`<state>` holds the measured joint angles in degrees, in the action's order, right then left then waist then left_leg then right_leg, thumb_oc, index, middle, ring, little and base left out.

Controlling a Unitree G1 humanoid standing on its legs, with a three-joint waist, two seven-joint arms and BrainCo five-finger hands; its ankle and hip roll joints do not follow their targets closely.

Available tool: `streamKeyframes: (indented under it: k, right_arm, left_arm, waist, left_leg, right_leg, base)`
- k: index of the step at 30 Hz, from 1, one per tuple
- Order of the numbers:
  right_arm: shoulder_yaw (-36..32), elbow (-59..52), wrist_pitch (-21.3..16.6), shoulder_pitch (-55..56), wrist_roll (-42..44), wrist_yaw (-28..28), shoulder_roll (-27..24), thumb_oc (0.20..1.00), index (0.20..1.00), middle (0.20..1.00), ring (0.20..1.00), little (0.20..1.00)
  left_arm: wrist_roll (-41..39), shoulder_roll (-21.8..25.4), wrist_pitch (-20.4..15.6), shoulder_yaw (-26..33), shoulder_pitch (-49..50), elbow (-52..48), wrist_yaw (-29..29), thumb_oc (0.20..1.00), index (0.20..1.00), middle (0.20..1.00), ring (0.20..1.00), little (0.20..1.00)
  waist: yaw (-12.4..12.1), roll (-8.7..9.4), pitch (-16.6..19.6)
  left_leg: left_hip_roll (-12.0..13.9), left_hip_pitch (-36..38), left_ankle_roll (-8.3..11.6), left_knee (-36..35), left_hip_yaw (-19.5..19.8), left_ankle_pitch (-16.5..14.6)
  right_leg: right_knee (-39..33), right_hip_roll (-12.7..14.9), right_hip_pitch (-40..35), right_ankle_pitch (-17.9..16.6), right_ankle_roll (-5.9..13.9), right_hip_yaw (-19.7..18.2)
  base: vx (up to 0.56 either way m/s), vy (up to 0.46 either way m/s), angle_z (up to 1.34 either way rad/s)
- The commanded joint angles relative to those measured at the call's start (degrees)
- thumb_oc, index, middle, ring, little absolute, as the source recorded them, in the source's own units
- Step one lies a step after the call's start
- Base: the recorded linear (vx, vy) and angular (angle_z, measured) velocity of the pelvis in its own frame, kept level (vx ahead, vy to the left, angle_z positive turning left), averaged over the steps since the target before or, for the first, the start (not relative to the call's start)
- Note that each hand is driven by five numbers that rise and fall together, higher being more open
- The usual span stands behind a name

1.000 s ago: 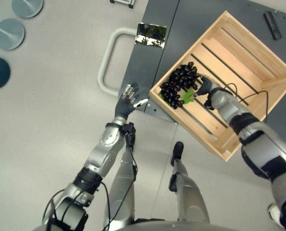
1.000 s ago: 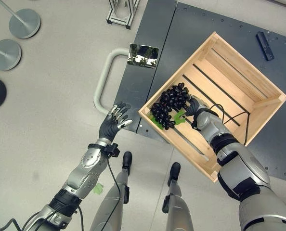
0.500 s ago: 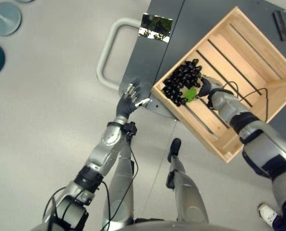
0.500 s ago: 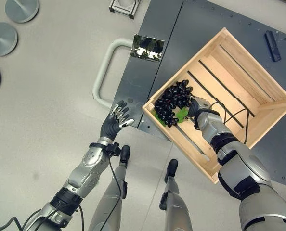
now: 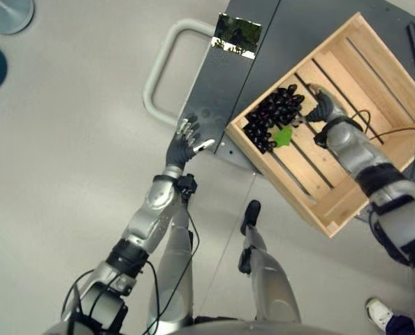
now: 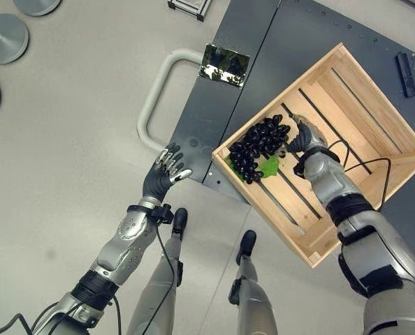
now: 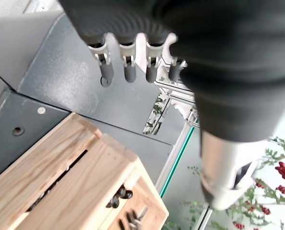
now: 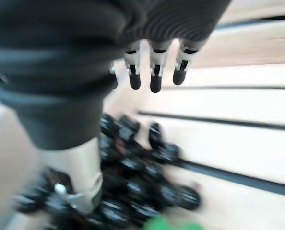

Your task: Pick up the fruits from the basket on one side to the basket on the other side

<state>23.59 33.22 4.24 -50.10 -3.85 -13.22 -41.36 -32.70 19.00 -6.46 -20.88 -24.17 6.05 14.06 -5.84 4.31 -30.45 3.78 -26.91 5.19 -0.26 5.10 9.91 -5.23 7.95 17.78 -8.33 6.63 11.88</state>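
One hand is at work: the right hand [image 6: 304, 138] now sits at the far end of the grape bunch [image 6: 258, 143], towards the middle of the crate, whereas half a second ago it lay lower, next to the green leaf [image 6: 269, 166]. The whole picture has shifted too, so part of that is the camera, but the hand's place against the bunch has truly changed. In the right wrist view its fingers [image 8: 155, 73] reach out nearly straight over the bare slats and the thumb [image 8: 82, 177] hangs down beside the grapes. It is a wide, relaxed hand with nothing in it. I judge this to be a fresh approach and not yet a grasp: the fruit is unlifted and the transfer has not begun.

The bunch lies on the floor of the wooden crate [image 6: 278, 97], tucked into the corner nearest the robot's left, close against the crate's walls. That side gives the fingers little room, while the slatted floor on the hand's side is bare, so a scoop from there looks the easier way in. Any lift must then clear the rim.

Outside the crate, the left hand [image 6: 162, 176] hovers with its fingers spread over the edge of the dark platform [image 6: 221, 112], near the grey tube handle [image 6: 151, 91] and well apart from the fruit.
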Motion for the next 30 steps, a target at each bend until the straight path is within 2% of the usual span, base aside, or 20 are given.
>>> streamKeyframes:
  k: [1, 5, 11, 16, 22, 30]
  right_arm:
    - [-3.56, -3.12, -1.71, 1.21, 0.45, -4.10, -2.37, 1.000, 1.000, 1.000, 1.000, 1.000]
    - [-7.20, -8.56, -1.72, 6.65, -1.92, -4.28, -1.29, 1.000, 1.000, 1.000, 1.000, 1.000]
    - [-5.64, -7.60, -1.34, 5.70, -3.50, -3.76, -0.17, 1.000, 1.000, 1.000, 1.000, 1.000]
    - [-0.09, -1.99, -0.82, 0.51, -4.86, -2.16, 0.40, 1.000, 1.000, 1.000, 1.000, 1.000]
    - [11.04, 12.55, 0.38, -11.37, -6.43, 0.47, 1.84, 1.000, 1.000, 1.000, 1.000, 1.000]
    - [17.85, 22.75, 0.76, -18.37, -7.57, 2.04, 4.81, 1.000, 1.000, 1.000, 1.000, 1.000]
  left_arm:
    - [1.70, -0.22, -2.75, 2.17, 0.01, -3.13, 0.83, 1.000, 1.000, 1.000, 1.000, 1.000]
    - [2.20, -0.02, -2.58, 2.36, 0.14, -3.00, 1.33, 1.000, 1.000, 1.000, 1.000, 1.000]
    - [1.96, -0.12, -2.75, 1.25, -0.31, -3.02, 1.36, 1.000, 1.000, 1.000, 1.000, 1.000]
    - [1.53, -0.18, -2.77, 0.12, -0.60, -3.24, 0.95, 1.000, 1.000, 1.000, 1.000, 1.000]
    - [0.19, 0.03, -3.14, -2.04, -0.56, -4.00, -0.26, 1.000, 1.000, 1.000, 1.000, 1.000]
    - [-0.20, 0.15, -3.24, -3.31, -0.96, -4.87, -0.72, 1.000, 1.000, 1.000, 1.000, 1.000]
  waist:
    - [0.59, 2.22, 0.66]
    - [0.94, 2.46, 0.66]
    - [0.72, 2.40, 0.66]
    - [0.09, 2.25, 0.66]
    - [-1.54, 2.00, 0.66]
    - [-2.58, 1.98, 0.66]
  left_leg:
    - [-0.20, 0.94, 1.58, 2.23, -1.19, -6.81]
    - [-0.20, 0.91, 1.44, 2.31, -1.16, -6.91]
    - [-0.34, 0.80, 1.37, 2.42, -1.23, -6.93]
    - [-0.34, 0.39, 1.44, 2.53, -1.06, -6.79]
    - [-0.65, -0.54, 1.60, 2.92, -0.77, -6.67]
    - [-0.89, -1.48, 1.69, 3.54, -0.14, -6.69]
  right_leg:
    - [5.83, 2.92, -1.00, 10.25, 4.52, -1.36]
    - [5.87, 3.02, -0.98, 10.44, 4.48, -1.39]
    - [5.94, 3.03, -0.75, 10.48, 4.36, -1.55]
    - [6.00, 3.04, -0.41, 10.30, 4.31, -1.44]
    - [5.92, 2.83, 0.00, 10.05, 4.20, -1.13]
    - [5.97, 2.52, 0.13, 10.01, 4.23, -0.82]
  base:
    - [0.00, 0.000, 0.00]
    - [0.00, 0.000, 0.00]
    - [0.00, 0.000, 0.00]
    - [0.00, 0.000, 0.00]
    - [0.00, 0.000, 0.00]
    - [0.00, -0.002, 0.04]
